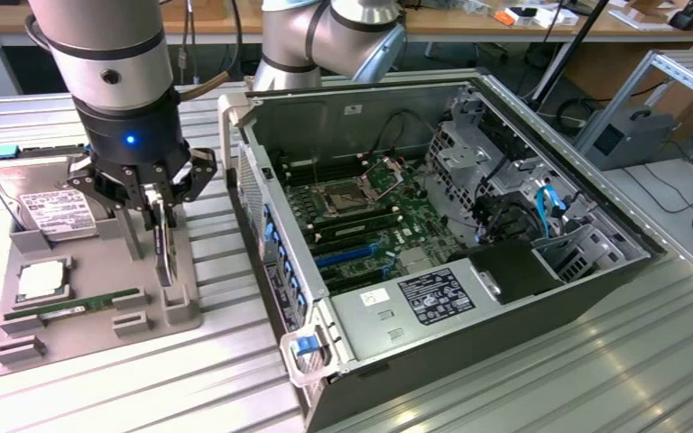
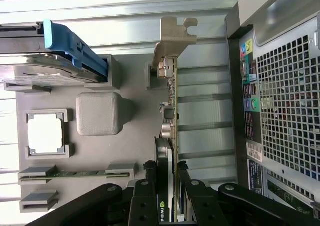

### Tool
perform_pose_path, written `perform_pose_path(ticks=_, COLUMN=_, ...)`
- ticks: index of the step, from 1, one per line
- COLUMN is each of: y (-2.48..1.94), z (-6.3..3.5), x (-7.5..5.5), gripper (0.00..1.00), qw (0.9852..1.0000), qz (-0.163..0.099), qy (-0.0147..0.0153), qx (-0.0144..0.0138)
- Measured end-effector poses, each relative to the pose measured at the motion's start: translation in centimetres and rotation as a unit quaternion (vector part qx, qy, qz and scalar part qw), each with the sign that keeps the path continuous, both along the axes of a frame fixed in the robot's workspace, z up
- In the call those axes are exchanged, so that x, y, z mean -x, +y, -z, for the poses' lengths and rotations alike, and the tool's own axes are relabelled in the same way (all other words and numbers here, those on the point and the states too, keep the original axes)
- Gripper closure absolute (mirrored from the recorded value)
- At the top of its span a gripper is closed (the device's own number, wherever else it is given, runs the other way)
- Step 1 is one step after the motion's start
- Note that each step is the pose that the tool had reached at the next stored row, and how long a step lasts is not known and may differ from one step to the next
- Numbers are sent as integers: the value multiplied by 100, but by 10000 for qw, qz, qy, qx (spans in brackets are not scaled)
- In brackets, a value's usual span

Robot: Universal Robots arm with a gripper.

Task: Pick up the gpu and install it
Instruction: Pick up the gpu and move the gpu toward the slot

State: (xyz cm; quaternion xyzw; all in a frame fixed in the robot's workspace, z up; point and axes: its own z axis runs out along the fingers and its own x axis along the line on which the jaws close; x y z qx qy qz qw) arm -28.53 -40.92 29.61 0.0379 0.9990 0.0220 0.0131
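Observation:
The gpu (image 1: 166,257) is a thin card standing on edge at the right side of a grey holder tray (image 1: 104,263), in the exterior view's left half. My gripper (image 1: 158,214) comes straight down over it, its fingers shut on the card's upper edge. In the wrist view the gpu (image 2: 172,101) runs away from my gripper (image 2: 166,175), with its metal bracket at the far end beside a tray block. The black fingers (image 2: 149,173) press on both of its faces. Whether the card has left its slot I cannot tell.
An open computer case (image 1: 443,225) lies right of the tray, its motherboard and blue slots (image 1: 349,256) exposed. Its perforated rear panel (image 2: 290,86) is close beside the card. The tray also holds a hard drive (image 1: 46,203), a processor (image 1: 43,280) and a green memory stick (image 1: 76,307).

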Motion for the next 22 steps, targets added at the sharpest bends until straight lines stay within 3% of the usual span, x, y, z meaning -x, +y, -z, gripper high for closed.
perform_pose_path(ticks=22, y=0, z=-55, x=0, gripper=73, qw=10000, qz=0, qy=0, qx=0)
